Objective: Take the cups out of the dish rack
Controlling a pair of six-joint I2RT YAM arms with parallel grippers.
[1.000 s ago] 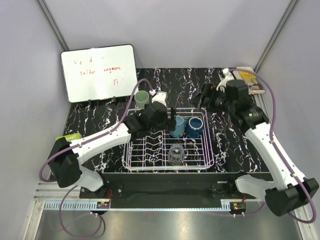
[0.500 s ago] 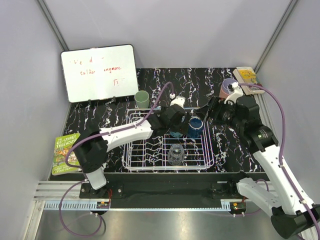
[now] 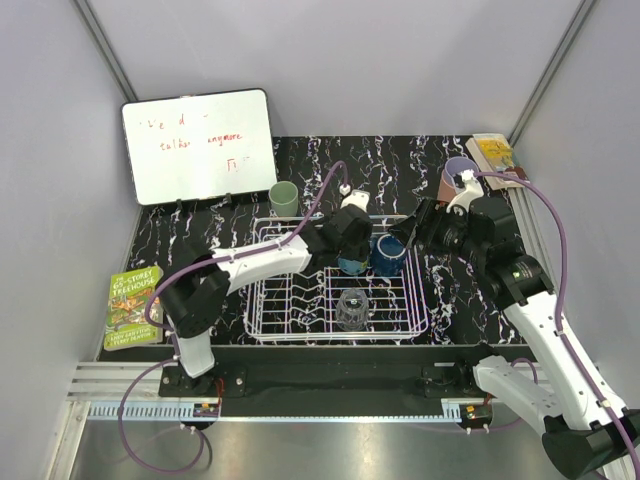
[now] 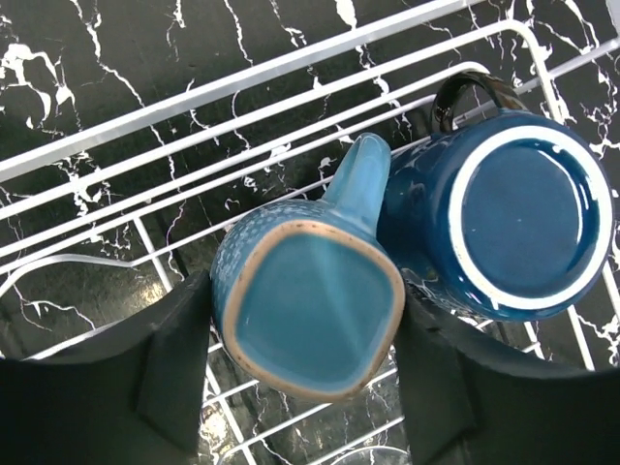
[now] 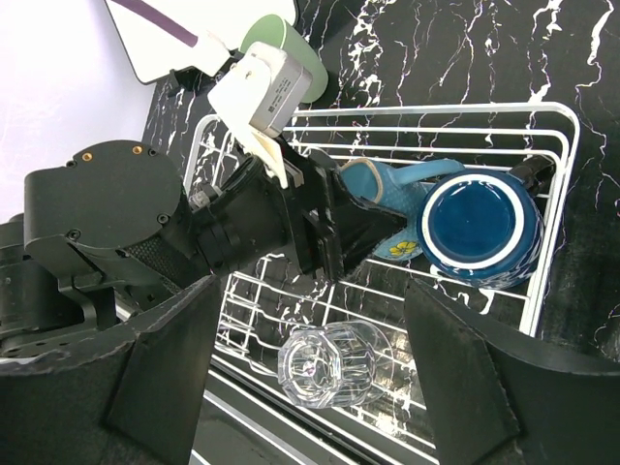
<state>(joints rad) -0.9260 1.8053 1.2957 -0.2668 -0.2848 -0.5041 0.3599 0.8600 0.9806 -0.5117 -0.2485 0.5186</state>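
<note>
The white wire dish rack point(image 3: 290, 310) holds a teal cup point(image 3: 352, 263), a dark blue cup point(image 3: 388, 255) and a clear glass point(image 3: 350, 308). My left gripper point(image 3: 349, 252) has closed on the upturned teal cup point(image 4: 308, 315), with a finger against each side. The dark blue cup point(image 4: 518, 213) stands right beside it. My right gripper point(image 3: 412, 222) is open and empty above the rack's right end. Its view shows the clear glass point(image 5: 334, 363) lying between its fingers, far below. A pale green cup point(image 3: 284, 197) and a lavender cup point(image 3: 458, 172) stand on the table behind the rack.
A whiteboard point(image 3: 198, 143) leans at the back left. A green book point(image 3: 133, 305) lies at the left edge, and another book point(image 3: 495, 155) lies at the back right corner. The two arms are close together over the rack's far right part.
My left arm has moved slightly right and down onto the teal cup. My right arm has drawn back from the back right corner toward the rack, uncovering the lavender cup.
</note>
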